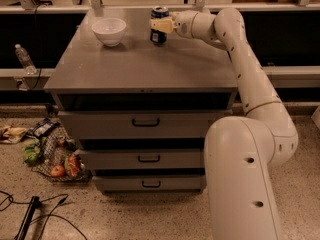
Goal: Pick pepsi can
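— Jaws: spread or pinching?
— Cannot tell. The gripper (162, 25) sits against the can (158, 36), which stands upright near the table's (145, 64) far edge, near the bowl (109, 31) but apart.

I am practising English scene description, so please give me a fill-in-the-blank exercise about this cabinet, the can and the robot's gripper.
1. The pepsi can stands upright on the ____ of the drawer cabinet.
2. The gripper is at the can; the white bowl stands to the picture's ____ of it.
3. The cabinet front shows ____ drawer handles.
Missing words: top; left; three.
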{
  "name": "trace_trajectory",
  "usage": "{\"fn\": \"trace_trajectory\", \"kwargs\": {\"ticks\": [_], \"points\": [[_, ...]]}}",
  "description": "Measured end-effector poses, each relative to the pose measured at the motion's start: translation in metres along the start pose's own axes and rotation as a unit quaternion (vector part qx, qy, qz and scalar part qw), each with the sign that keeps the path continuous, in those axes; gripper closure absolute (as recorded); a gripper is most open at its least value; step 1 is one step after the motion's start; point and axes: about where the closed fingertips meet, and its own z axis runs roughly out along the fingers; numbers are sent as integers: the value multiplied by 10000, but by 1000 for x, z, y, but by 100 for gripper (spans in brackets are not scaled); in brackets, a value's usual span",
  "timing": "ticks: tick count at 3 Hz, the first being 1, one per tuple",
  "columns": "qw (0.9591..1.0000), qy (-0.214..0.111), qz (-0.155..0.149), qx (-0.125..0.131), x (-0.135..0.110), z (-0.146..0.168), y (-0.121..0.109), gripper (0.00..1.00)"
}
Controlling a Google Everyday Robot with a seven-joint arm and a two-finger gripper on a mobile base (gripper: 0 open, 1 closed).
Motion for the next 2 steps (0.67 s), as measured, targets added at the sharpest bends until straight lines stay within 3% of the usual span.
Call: {"fn": "trace_trajectory", "kwargs": {"ticks": [1,2], "points": [[9982,-367,446,-157,-24,0,7,100],[9966,-490,607,-263,-55,-13,16,100]]}}
